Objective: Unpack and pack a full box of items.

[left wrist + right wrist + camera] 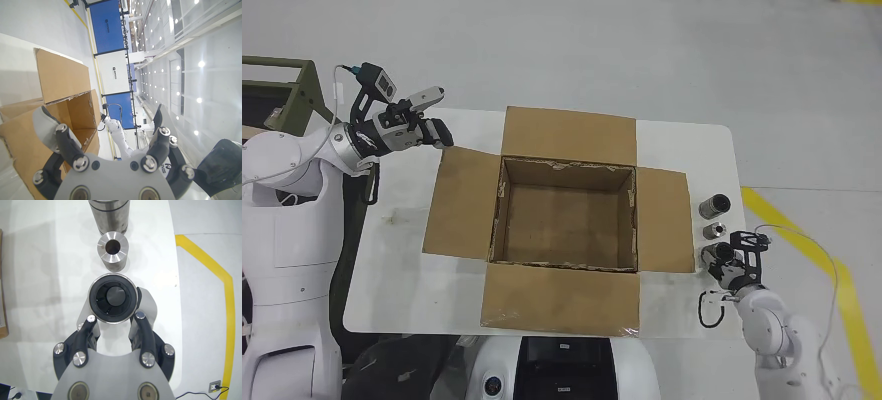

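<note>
My left claw [432, 116] hangs wide open and empty over the far left corner of the desk [402, 260], just beside the left flap [462, 205] of the box [562, 225]. If I swing that arm carelessly I could clip the flap and drag the whole box askew, spoiling any aim from the other side. The box sits in the middle of the desk with all four flaps spread and nothing in it, so I judge the unpacking done and the repacking at hand. Its right flap [662, 220] lies flat between the opening and the parts, and a low carry would snag its edge or the ragged rim. Along the right edge of the desk three metal parts stand upright in a row: a tall cylinder [109, 217] farthest from me, a short sleeve [113, 251] in the middle, and a dark-lined bearing [112, 298] nearest. My right claw [113, 303] is opening around that bearing, flanking it on both sides, while it seems to rest on the desk. The short sleeve stands just beside it, so a tilted lift may topple that sleeve, and from there it could roll off the right edge. Smooth, likely heavy steel may also slip from my grip, so I want a firm, straight lift.
</note>
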`<state>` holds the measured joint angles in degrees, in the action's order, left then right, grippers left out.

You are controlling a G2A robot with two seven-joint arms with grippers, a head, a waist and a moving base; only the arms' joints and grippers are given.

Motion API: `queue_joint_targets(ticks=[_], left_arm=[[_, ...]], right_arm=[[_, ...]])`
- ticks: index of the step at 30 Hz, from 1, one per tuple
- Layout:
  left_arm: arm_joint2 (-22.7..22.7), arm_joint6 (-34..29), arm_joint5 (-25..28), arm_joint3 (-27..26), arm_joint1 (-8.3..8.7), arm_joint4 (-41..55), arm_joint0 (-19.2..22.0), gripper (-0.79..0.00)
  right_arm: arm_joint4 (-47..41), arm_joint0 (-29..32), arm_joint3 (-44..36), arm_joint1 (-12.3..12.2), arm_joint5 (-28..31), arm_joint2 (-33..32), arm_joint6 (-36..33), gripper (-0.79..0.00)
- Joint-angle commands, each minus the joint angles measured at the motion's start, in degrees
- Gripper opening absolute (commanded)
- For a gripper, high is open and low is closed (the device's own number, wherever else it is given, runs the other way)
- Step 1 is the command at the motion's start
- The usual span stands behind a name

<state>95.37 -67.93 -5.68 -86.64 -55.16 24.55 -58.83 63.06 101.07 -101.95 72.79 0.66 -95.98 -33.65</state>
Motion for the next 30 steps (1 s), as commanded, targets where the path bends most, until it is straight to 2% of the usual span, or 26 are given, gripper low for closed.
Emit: queue_joint_targets(ticks=[1, 8, 21, 30], left_arm=[[0.0, 0.0, 0.0, 0.0, 0.0, 0.0, 0.0, 0.0], [0.0, 0.0, 0.0, 0.0, 0.0, 0.0, 0.0, 0.0], [0.0, 0.0, 0.0, 0.0, 0.0, 0.0, 0.0, 0.0], [0.0, 0.0, 0.0, 0.0, 0.0, 0.0, 0.0, 0.0]], right_arm=[[-0.09, 0.11, 0.0, -0.05, 0.15, -0.18, 0.03, 0.0], [-1.73, 2.94, -3.22, -0.26, 1.01, -2.36, 1.4, 0.0], [-6.15, 13.0, -15.16, -0.38, 3.21, -8.6, 6.15, 0.0], [-1.05, 11.16, -12.49, -0.44, 1.48, -5.65, 5.69, 0.0]])
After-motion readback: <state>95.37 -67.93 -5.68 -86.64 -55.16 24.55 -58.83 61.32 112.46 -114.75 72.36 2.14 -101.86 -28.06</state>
